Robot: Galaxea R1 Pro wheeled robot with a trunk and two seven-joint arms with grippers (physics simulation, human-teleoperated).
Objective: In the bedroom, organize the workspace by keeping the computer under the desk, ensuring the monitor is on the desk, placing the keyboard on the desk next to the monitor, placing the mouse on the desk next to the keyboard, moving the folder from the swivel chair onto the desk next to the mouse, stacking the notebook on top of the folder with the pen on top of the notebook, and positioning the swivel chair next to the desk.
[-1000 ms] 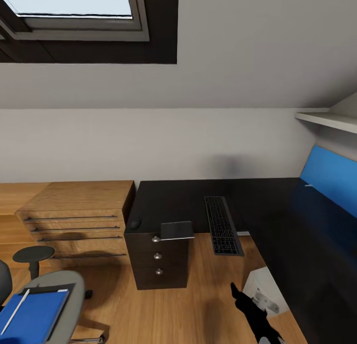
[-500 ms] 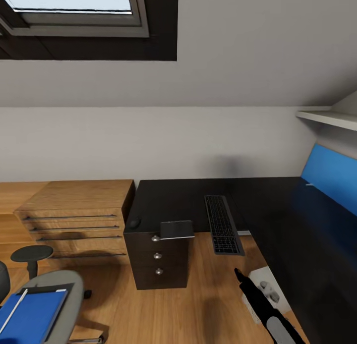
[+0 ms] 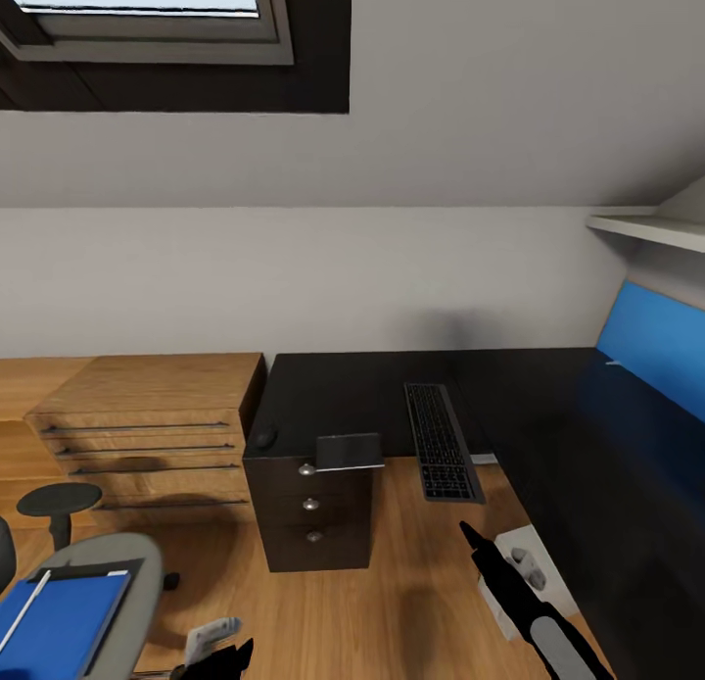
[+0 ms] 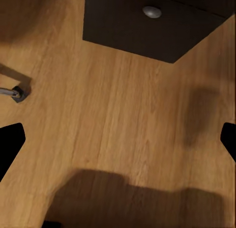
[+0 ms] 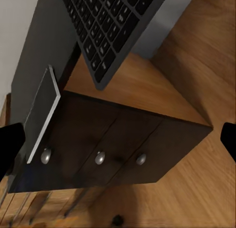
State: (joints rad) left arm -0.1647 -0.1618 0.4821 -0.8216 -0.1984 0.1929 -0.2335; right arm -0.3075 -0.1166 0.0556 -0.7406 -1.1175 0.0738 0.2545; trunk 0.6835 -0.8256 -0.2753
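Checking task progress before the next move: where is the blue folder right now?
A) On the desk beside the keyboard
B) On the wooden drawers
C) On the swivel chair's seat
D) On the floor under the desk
C: the head view shows the blue folder lying on the swivel chair seat, away from the desk.

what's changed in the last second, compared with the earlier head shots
The right arm's gripper has risen and reached forward toward the keyboard. The left gripper has come into sight at the bottom edge. The camera tilted slightly. Keyboard, mouse, notebook and the folder on the swivel chair stayed put; nothing was grasped.
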